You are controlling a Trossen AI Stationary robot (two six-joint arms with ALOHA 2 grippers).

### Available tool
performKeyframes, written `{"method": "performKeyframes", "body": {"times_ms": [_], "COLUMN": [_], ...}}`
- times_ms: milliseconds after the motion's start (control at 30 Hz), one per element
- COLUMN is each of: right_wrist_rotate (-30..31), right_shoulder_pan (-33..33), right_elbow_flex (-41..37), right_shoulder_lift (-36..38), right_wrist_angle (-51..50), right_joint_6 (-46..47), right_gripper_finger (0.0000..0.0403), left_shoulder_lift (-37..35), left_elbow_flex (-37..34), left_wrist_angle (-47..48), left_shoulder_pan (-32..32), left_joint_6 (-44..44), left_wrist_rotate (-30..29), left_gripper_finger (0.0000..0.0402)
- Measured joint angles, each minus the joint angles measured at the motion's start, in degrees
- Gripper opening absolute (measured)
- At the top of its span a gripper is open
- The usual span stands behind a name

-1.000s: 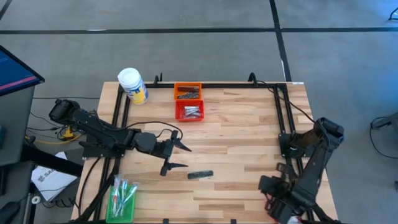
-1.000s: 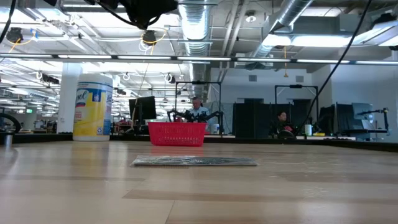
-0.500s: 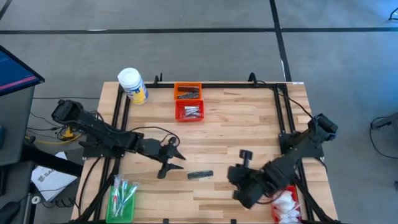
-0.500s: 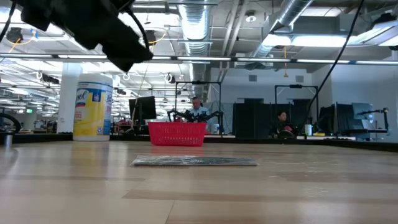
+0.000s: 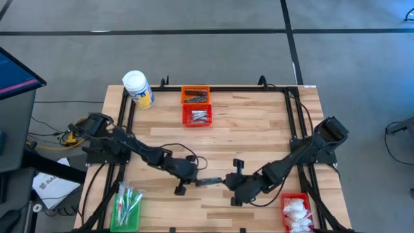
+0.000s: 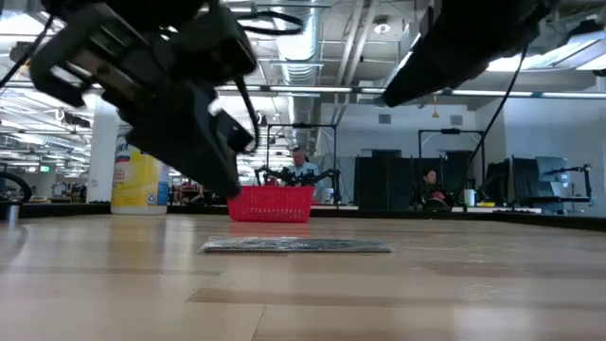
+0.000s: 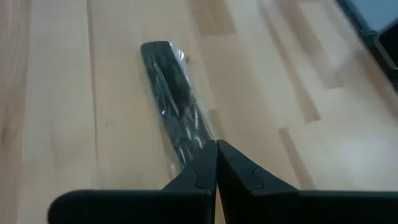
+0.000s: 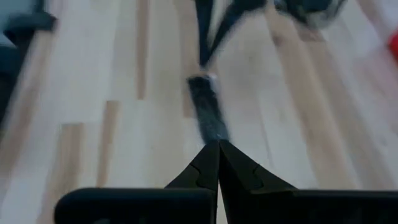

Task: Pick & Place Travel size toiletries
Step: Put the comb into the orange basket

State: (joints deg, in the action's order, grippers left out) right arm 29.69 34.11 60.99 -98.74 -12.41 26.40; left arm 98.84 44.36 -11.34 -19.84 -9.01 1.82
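From above, both arms crowd over the dark slim packet [image 5: 208, 182], hiding its ends; whether either gripper touches it cannot be told. It lies flat on the desk [image 5: 259, 129], clear-wrapped, glinting, between them. The left gripper [image 7: 216, 163] and right gripper [image 8: 218, 163] each have fingers pressed together, holding nothing, tips pointed at the packet.

arms: matte black, jointed | cables: black, looped | jaws: dark, tapered
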Motion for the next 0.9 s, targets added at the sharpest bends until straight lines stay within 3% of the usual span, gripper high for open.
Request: {"method": "performKeyframes", "body": {"times_ms": [200, 567, 900], "right_wrist_rotate": [0.38, 0.36, -0.28], "right_shoulder_pan": [-2.11, -8.56, -11.94], "right_elbow_flex": [-4.72, -4.94, -4.94], "right_shoulder_lift": [0.00, 0.02, 0.04], "right_wrist_angle": [8.73, 14.85, 14.57], "right_joint_6": [-2.91, -11.79, -11.55], "right_gripper_finger": [0.0000, 0.0000, 0.0000], "left_shoulder_lift": [2.83, 3.78, 3.70], "left_elbow_flex": [2.21, 2.11, 1.05], "left_wrist_angle": [3.75, 6.59, 8.07], "left_shoulder_pan": [0.97, 2.67, 5.01], "left_joint_6": [0.63, 2.15, 1.43], "left_wrist_rotate": [-0.10, 1.14, -1.52], "left_gripper_finger": [0.0000, 0.0000, 0.0000]}}
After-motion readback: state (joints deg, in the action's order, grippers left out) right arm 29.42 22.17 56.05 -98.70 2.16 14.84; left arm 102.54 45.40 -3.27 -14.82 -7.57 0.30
